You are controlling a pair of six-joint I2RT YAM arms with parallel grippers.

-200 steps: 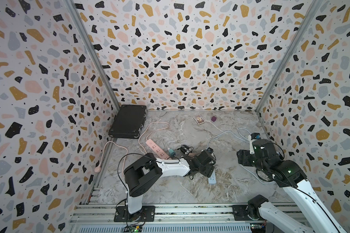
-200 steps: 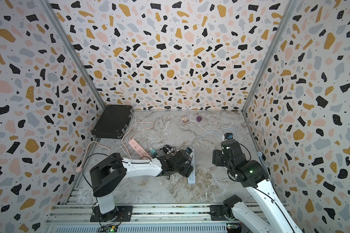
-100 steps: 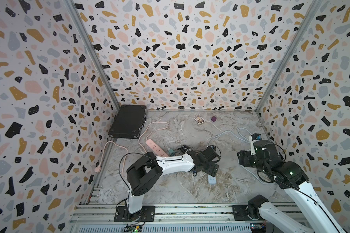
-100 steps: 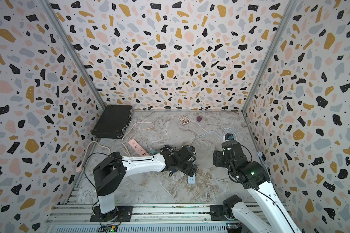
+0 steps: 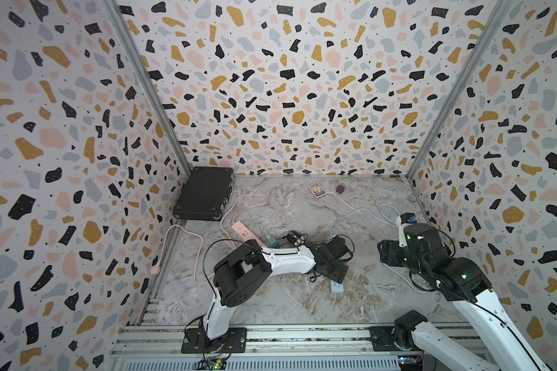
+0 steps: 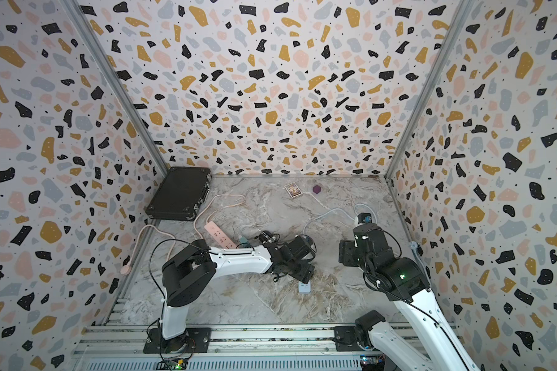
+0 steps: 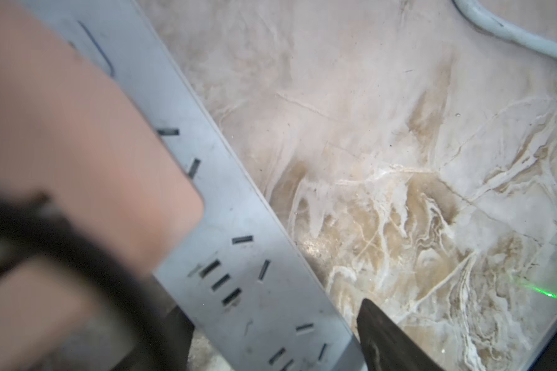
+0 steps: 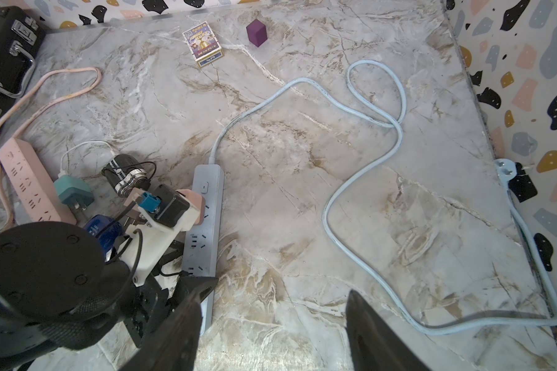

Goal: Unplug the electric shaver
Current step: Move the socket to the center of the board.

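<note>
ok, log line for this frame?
left gripper: astride grey power strip, grip unclear | right gripper: open, empty | electric shaver: lying beside strip

The bare desk (image 8: 287,199) is lying open between the grey power strip (image 8: 206,225) and the pale cable (image 8: 324,211) looping along the right side, while the left arm (image 8: 45,266) is crowding over the strip's near end and the shaver (image 8: 123,175), teal plug (image 8: 73,192) and pink power strip (image 8: 29,183) are packing the room beside it.
</note>
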